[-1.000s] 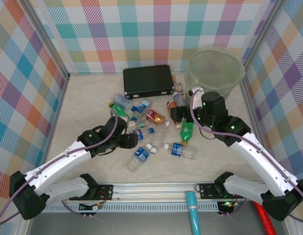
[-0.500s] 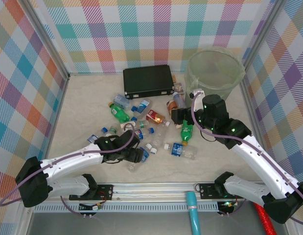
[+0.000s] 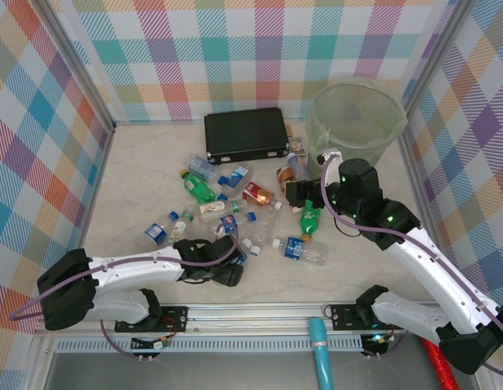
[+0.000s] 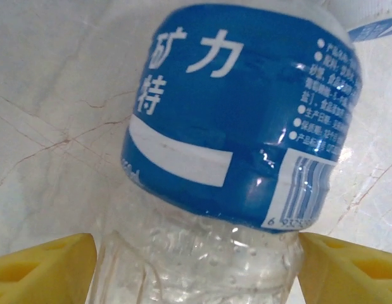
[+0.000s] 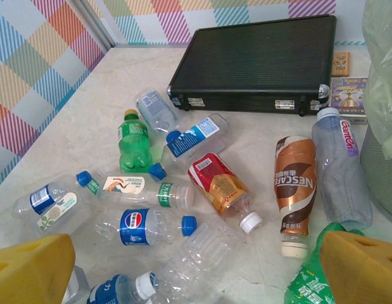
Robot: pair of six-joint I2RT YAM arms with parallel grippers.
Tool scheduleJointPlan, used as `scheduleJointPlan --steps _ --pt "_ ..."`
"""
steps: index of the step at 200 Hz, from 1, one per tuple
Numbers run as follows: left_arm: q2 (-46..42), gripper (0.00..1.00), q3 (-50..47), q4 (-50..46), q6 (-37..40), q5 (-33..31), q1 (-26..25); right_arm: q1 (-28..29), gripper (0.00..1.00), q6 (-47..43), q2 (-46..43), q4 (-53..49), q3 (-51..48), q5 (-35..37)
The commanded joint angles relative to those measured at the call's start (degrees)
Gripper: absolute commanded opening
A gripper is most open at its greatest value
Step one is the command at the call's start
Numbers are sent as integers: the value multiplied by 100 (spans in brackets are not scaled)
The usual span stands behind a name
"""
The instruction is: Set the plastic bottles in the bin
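Several plastic bottles lie scattered mid-table, among them a green one (image 3: 199, 188), a red-labelled one (image 5: 218, 183), a brown Nescafe one (image 5: 294, 180) and a Pepsi one (image 5: 142, 227). My left gripper (image 3: 228, 272) is low near the front edge, open. A clear bottle with a blue label (image 4: 240, 120) lies between its yellow fingertips (image 4: 47, 266), which stand close at its sides. My right gripper (image 3: 294, 192) hangs open above the pile, with nothing between its fingers (image 5: 363, 269). The pale-green bin (image 3: 318, 122) stands at the back right, beyond the right gripper.
A flat black case (image 3: 245, 135) lies behind the pile, with small printed boxes (image 5: 347, 92) between it and the bin's wall (image 5: 380, 164). Checked walls close in the table on three sides. A metal rail runs along the near edge.
My left arm has swung toward the near edge and come down over the blue-label bottle. The right gripper has barely shifted.
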Motion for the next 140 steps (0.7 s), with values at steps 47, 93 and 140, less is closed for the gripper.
scheduleJointPlan --steps 47,93,140 --pt "484 70 -58 348 -153 -309 -222 24 99 342 -96 226 -285 -397" --pt "-42 56 -86 233 -202 -553 -245 24 99 944 -129 352 -571 -699" --pt "-1248 55 12 -34 -126 -920 -249 24 99 1269 -135 1154 -930 -1481"
